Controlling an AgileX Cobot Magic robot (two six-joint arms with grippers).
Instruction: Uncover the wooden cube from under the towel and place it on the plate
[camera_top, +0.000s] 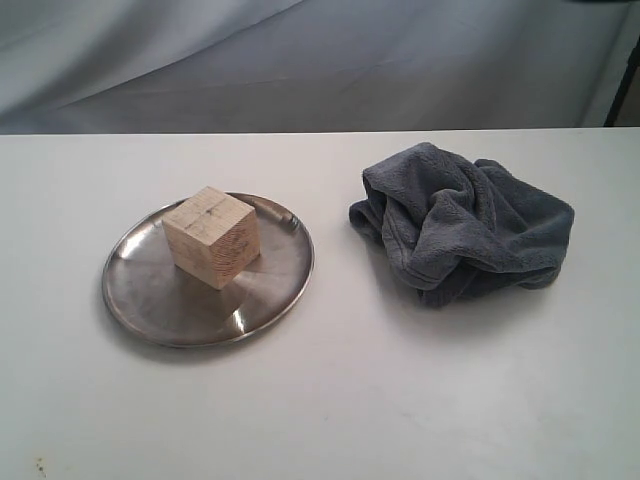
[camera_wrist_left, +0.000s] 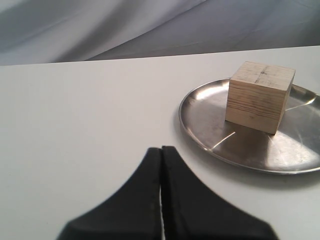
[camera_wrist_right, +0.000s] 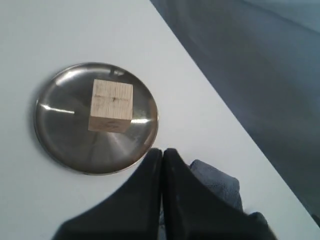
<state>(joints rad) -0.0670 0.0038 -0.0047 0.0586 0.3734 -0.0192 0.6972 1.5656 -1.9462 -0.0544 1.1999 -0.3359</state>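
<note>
The left tool (camera_wrist_left: 161, 152) has its jaws pressed together on nothing, over the table (camera_wrist_left: 75, 125) near the rim of the plate (camera_wrist_left: 200, 137). The right tool (camera_wrist_right: 162, 152) is likewise closed flat and empty, with the towel (camera_wrist_right: 215, 180) well below it.

In the exterior view the wooden cube (camera_top: 211, 236) stands uncovered on the plate, a little toward 12 o'clock of its centre. The towel lies bunched at 3 o'clock of the plate, clear of it.

The cube looks stiff, light and dry-grained, so a pinch across two opposite flat faces should hold. The plate looks slick, the towel limp.

One cube, one plate, one towel, two tools.
</note>
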